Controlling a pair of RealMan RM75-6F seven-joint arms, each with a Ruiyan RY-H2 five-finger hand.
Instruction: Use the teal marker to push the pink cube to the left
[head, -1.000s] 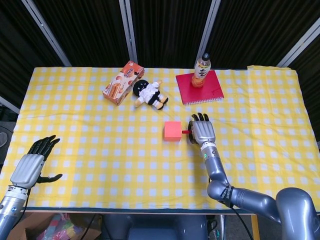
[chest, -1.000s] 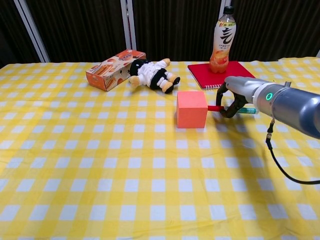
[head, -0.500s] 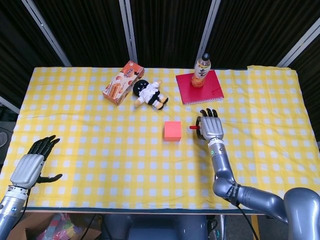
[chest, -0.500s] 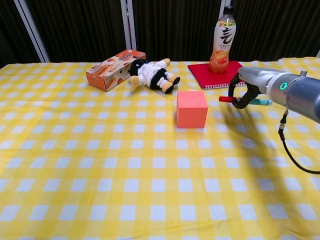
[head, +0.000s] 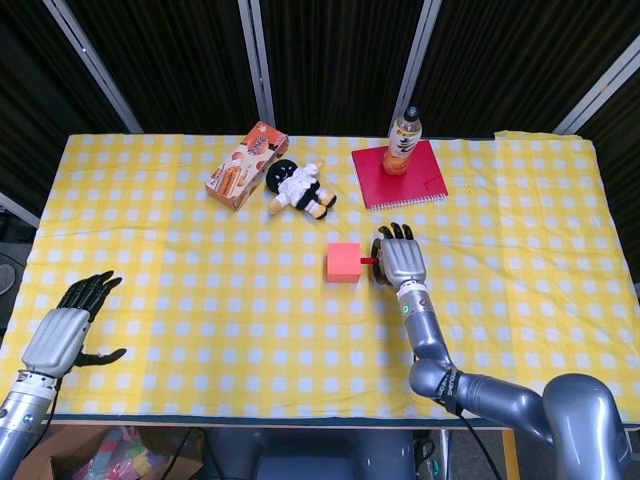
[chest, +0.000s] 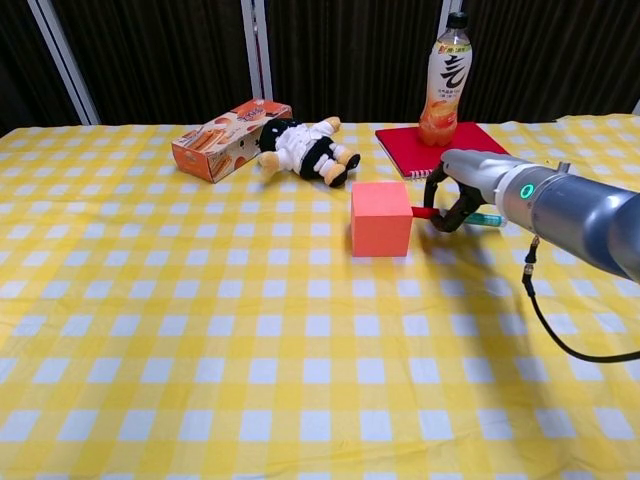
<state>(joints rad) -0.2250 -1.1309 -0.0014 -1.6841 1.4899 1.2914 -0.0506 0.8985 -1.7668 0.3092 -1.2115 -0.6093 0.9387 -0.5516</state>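
Marker (chest: 488, 219) lies left-right in the right hand (chest: 455, 195), fingers (chest: 447, 212) curled around it, red tip touching the cube (chest: 381, 219) at mid-tabletop (chest: 200, 330). Yellow checked cloth covers the tabletop; dark curtains behind. Since half a second ago, the hand has moved left, closing the gap. Left hand (head: 62, 335) empty, fingers apart.

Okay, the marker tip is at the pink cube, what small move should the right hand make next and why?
Probably keep sliding the right hand leftward. It holds the teal marker level, red cap end against the pink cube on its right face, and open checked tablecloth lies to the cube's left, so a straight push should move it.
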